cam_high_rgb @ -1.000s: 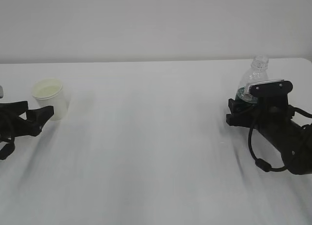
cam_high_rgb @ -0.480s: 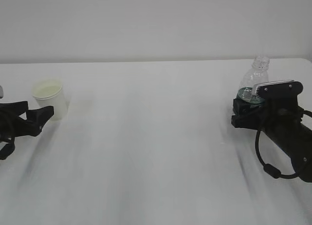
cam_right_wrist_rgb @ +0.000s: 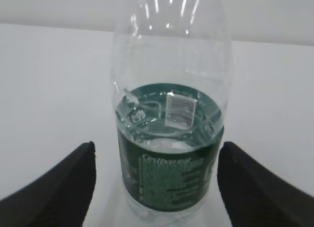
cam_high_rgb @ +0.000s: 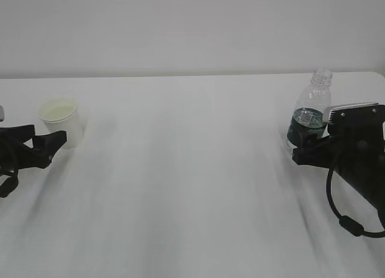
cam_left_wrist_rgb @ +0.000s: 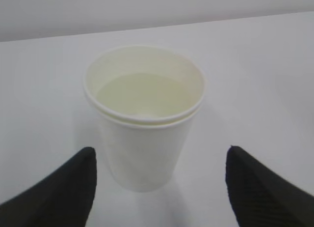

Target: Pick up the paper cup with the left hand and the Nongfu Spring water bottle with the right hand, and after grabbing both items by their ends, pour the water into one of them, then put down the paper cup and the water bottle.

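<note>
Nearest, at the left edge of the exterior view: the left hand (cam_high_rgb: 48, 133), low over the white table (cam_high_rgb: 192, 188), jaws spread wide and gripping nothing. In the left wrist view, black fingers (cam_left_wrist_rgb: 68, 187) well apart on either side of the paper cup (cam_left_wrist_rgb: 144, 119), with bare table showing between each finger and the cup wall.

At the right edge: the right hand (cam_high_rgb: 305, 150), likewise released, jaws wide. In the right wrist view, fingers (cam_right_wrist_rgb: 59, 183) either side of the Nongfu Spring water bottle (cam_right_wrist_rgb: 169, 158), not touching it.

A little farther back: the paper cup upright on the table, just beyond the left fingertips, holding the water (cam_left_wrist_rgb: 142, 92), pale yellowish and well below the rim. On the right, the bottle upright, uncapped, partly filled to about the top of its green label.

Farthest: the table's back edge and a plain grey wall (cam_high_rgb: 192, 31).

Judged from water in the cup and both items standing free: probably the final step, setting down. Next move, most likely: drawing both arms straight back, jaws kept wide, without clipping cup or bottle.
</note>
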Tool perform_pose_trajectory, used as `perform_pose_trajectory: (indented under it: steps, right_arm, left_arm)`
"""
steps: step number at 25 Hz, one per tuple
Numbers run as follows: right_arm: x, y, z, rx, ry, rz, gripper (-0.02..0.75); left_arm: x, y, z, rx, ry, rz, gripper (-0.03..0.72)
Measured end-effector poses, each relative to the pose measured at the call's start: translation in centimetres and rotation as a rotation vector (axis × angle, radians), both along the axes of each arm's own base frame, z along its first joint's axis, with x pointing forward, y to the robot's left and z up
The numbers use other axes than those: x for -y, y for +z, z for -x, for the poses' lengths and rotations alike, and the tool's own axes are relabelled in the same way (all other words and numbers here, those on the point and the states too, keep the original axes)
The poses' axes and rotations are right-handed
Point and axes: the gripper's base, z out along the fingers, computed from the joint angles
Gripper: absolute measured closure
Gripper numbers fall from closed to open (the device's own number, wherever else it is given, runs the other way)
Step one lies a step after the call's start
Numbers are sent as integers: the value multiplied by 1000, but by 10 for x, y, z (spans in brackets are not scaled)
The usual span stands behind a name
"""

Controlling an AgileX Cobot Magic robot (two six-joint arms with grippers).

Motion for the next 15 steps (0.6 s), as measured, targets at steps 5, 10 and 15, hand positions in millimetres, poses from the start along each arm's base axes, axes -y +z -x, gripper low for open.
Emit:
perform_pose_trajectory:
  steps: [5,10,15]
  right_arm:
    - [0,-2,11,-16,14,-3,162]
    - [2,-6,23,-52,11,-6,162]
    - [3,3,31,-38,16,-10,162]
  left_arm:
    - [0,0,0,0,-2,0,101]
    - [0,0,0,0,-2,0,101]
    - [0,1,0,4,-2,-1,101]
